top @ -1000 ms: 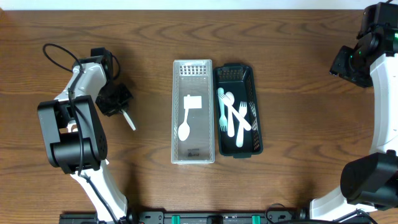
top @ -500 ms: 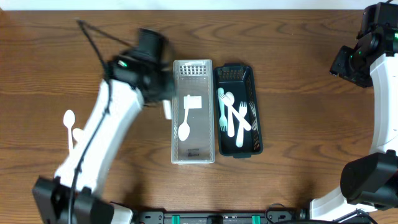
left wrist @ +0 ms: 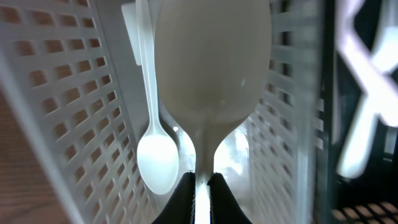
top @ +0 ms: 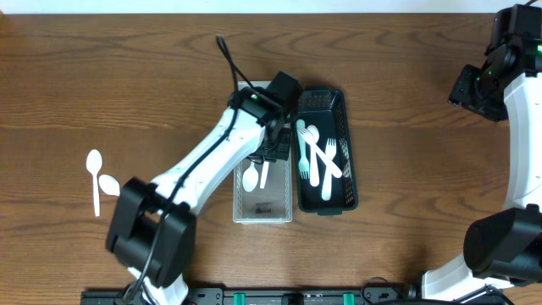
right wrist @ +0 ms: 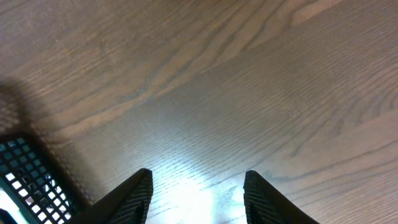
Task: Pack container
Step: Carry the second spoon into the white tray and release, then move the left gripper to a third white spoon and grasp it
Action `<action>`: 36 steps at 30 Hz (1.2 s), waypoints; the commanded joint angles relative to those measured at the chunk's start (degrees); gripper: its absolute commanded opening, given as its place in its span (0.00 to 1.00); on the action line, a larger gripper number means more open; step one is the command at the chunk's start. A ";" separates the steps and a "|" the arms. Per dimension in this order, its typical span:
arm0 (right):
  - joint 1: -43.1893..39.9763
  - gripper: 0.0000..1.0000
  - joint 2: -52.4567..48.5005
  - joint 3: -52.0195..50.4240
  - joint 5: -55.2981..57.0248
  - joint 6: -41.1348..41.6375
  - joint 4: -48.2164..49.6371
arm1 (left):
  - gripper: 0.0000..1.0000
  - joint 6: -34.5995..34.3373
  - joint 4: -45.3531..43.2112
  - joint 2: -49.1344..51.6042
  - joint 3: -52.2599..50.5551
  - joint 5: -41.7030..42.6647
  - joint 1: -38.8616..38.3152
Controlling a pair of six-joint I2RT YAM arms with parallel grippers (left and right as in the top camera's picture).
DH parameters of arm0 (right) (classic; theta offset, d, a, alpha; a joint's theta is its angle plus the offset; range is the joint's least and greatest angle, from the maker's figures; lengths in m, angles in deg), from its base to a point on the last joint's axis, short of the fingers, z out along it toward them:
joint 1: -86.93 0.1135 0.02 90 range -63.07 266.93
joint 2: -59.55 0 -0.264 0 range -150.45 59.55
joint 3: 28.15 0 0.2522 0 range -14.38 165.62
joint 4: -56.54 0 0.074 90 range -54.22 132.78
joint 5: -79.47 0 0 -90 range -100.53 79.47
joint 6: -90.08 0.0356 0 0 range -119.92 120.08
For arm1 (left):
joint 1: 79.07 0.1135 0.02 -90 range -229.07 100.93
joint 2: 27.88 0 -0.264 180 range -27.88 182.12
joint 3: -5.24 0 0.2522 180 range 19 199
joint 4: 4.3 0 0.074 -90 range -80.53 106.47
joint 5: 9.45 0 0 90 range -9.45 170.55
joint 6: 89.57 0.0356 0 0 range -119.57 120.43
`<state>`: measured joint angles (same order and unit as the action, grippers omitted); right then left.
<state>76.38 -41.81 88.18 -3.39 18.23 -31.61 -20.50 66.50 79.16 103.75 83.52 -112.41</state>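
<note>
The left gripper [left wrist: 200,186] hangs directly over the clear container [top: 275,202], its jaws clamped on the thin neck of a white spoon [left wrist: 211,68]. In the left wrist view the spoon's bowl points away from the fingers and out over the container, between its two perforated side walls. The bowl does not touch the floor of the container.

A second spoon [left wrist: 157,163] lies flat on that floor, just beside the held one and on the side away from the dark basket [top: 350,161]. Its handle runs along the container's length.

The left arm [top: 203,165] slants in across the container's outer long wall and hides most of the upper half of the container from overhead.

The dark basket stands right against the container's other long wall, parallel to it. A jumble of white forks and spoons [top: 318,157] lies inside, crossing one another.

Well apart from the container, on the bare wooden table [top: 406,186] beyond the left arm, lie two loose spoons [top: 95,182], close together.

Farthest from the container, past the basket, the right arm [top: 512,127] stands at the table's edge. The right gripper [right wrist: 198,190] hangs over bare wood with its jaws spread apart and nothing between them. One corner of the basket shows at the edge of the right wrist view.
</note>
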 commanded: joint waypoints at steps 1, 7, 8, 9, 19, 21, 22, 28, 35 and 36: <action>-0.42 0.50 -0.28 -0.24 0.57 -1.53 -0.28 | 0.17 0.35 0.28 0.66 -0.44 -1.05 0.94; -0.42 0.50 -0.28 -0.24 0.57 -1.51 -0.20 | 0.35 3.37 0.33 -0.44 -0.37 -1.09 2.56; -0.42 0.51 -0.28 -0.24 0.57 -1.53 -0.20 | 0.35 3.58 0.35 -1.25 -0.17 -1.60 2.95; -0.42 0.51 -0.28 -0.24 0.57 -1.51 -0.20 | 0.35 3.56 0.57 -2.10 0.13 -2.60 3.37; -0.42 0.52 -0.28 -0.24 0.57 -1.51 -0.17 | 0.73 -0.37 4.35 -22.14 3.10 -11.91 18.08; -0.42 0.53 -0.28 -0.24 0.57 -1.51 -0.17 | 0.79 -2.99 6.12 -25.33 2.78 -12.02 25.00; -0.42 0.53 -0.28 -0.24 0.57 -1.51 -0.17 | 0.80 -4.07 6.97 -26.62 2.32 -12.02 28.96; -0.42 0.53 -0.28 -0.24 0.57 -1.51 -0.17 | 0.85 -4.87 6.93 -28.30 -4.55 -8.94 48.72; -0.42 0.53 -0.28 -0.24 0.55 -1.49 -0.20 | 0.86 -4.33 -4.72 -27.12 -22.56 -3.39 60.35; -0.42 0.53 -0.28 -0.24 0.55 -1.49 -0.20 | 0.86 -4.22 -6.58 -26.82 -24.90 -3.39 60.89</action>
<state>76.38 -41.81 88.16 -3.37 17.40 -31.74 -24.45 62.00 51.80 83.93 77.70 -53.14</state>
